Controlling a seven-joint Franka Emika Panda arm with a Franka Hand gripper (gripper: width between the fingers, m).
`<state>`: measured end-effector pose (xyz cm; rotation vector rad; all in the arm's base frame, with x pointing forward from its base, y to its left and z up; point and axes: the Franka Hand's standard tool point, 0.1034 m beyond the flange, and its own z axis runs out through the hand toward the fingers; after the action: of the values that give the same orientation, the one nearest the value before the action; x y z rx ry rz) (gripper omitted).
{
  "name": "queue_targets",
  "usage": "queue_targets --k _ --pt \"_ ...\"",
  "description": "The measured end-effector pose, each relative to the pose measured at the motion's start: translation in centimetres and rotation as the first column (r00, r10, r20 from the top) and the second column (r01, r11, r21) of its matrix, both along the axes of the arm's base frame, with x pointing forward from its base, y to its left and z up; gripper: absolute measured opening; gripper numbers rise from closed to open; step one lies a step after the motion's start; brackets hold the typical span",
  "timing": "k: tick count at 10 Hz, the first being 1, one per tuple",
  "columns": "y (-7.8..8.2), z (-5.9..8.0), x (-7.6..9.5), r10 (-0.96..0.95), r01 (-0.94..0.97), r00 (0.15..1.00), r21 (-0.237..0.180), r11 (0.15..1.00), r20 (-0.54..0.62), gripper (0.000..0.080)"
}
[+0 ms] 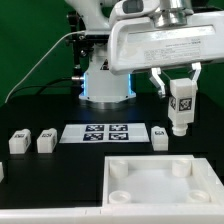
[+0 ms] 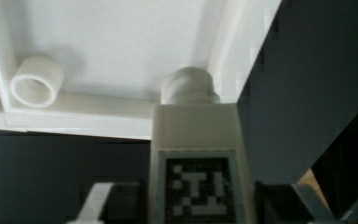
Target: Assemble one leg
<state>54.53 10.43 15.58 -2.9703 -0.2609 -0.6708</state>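
Note:
My gripper (image 1: 181,90) is shut on a leg (image 1: 181,107), a small white post with a black-and-white tag, held upright in the air above the table's back right. In the wrist view the leg (image 2: 197,150) runs out from between my fingers (image 2: 108,200), its round tip over the rim of the white tray (image 2: 105,45). The tray (image 1: 160,185) lies at the front of the exterior view, with round corner sockets (image 2: 37,82). Four other legs lie on the table: three at the exterior view's left (image 1: 18,142) (image 1: 46,140) and one beside the marker board (image 1: 160,136).
The marker board (image 1: 105,133) lies flat in the middle of the black table. The arm's white base (image 1: 108,85) stands behind it. A green backdrop closes the back.

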Motion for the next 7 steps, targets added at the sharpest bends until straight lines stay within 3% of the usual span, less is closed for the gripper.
queue_targets --k 1,4,6,7 --pt "0.4 -0.6 0.3 0.002 -0.002 1.000 0.007 1.000 0.018 0.0291" --pt "1.7 -2.2 3.9 0.002 -0.003 1.000 0.032 0.999 0.028 0.0291" --pt "1.9 -4.0 4.4 -0.003 0.002 1.000 0.040 0.999 0.029 0.0291" --pt "1.7 -4.1 5.0 -0.009 0.008 0.999 0.041 0.999 0.032 0.0291"
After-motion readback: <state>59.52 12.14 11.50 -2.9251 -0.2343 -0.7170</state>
